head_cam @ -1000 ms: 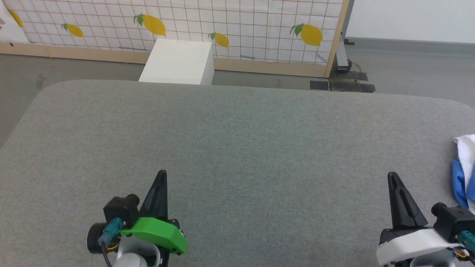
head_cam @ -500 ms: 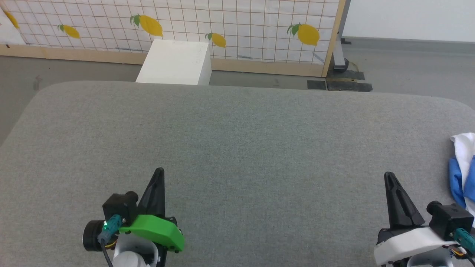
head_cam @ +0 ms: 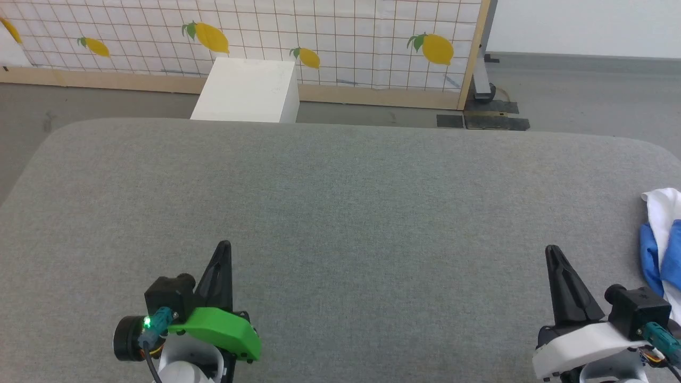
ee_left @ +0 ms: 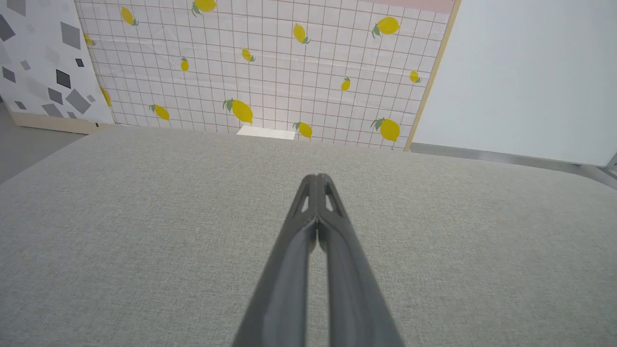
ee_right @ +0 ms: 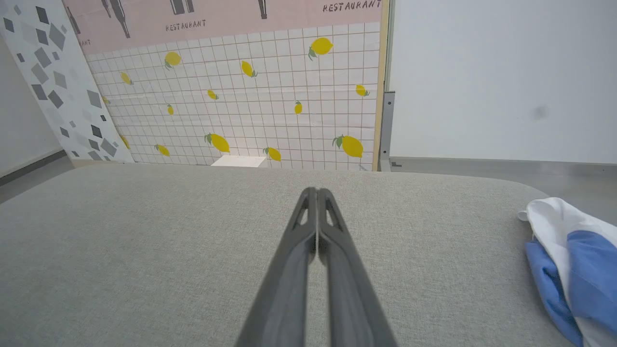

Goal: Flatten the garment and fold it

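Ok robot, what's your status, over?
Left hand, right hand shut, empty. Shirt bunched, untouched, at right edge of grey padded table. Nothing blocking the way.

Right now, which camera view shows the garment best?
The right wrist view: the garment lies bunched at the grey surface's right end, white and blue folds visible. The head view catches a cropped strip at its right edge.

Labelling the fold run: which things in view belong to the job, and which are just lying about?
Job: garment, bunched at the right edge of the grey padded surface; left end effector and right end effector, both shut, holding nothing.
Lying about: white box beyond the surface; lemon-print panel; black floor plates.
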### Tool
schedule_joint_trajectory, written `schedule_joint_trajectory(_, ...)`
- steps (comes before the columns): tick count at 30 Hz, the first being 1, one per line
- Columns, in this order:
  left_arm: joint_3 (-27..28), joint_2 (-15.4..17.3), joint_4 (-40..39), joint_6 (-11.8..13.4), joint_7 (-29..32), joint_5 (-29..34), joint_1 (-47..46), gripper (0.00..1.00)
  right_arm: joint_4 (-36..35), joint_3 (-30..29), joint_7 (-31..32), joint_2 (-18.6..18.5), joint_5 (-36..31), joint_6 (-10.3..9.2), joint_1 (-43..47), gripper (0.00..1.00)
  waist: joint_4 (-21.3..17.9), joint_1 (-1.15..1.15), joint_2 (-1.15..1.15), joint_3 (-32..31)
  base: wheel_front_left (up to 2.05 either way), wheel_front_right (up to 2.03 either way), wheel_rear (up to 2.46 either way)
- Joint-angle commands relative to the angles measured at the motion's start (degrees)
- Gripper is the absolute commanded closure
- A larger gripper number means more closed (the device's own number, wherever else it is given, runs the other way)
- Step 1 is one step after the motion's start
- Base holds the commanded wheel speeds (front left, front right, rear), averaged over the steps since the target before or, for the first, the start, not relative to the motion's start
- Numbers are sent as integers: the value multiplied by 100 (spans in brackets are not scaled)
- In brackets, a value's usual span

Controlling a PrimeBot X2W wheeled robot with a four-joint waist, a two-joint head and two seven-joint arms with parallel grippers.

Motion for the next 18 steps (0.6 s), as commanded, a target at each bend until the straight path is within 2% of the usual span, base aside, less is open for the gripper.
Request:
schedule_joint_trajectory(1,26,-11,-53,39,40,115,90,100,3,18,29,3,-53,-3,-103,100,-5,0,0,0,0,0,0)
schedule_joint_trajectory(18,119,-15,-245,82,238,327,147,100,4,77,158,4,-202,-4,-171,100,-71,0,0,3,0,0,0)
